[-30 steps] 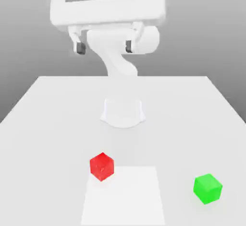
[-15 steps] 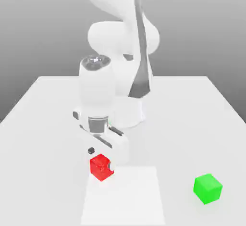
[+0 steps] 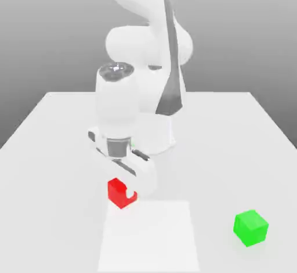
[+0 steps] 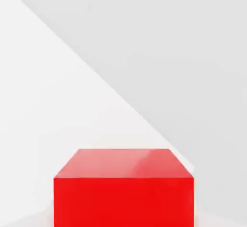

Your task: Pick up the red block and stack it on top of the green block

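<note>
The red block sits at the front of the white table, left of centre in the exterior view, and my gripper has come down over it. The white hand hides the block's upper right part. The block stands a little higher in the picture than half a second ago, so the gripper is shut on it. In the hand view the red block is very close. The green block rests on the table far off toward the exterior view's right, near the front edge.
My arm's base rises from the middle of the table, behind the red block. A lighter square patch marks the table's front centre, between the two blocks.
My hand dropped from high above the table down onto the red block. Since half a second ago the block has shifted slightly upward in the picture with the hand around it.
</note>
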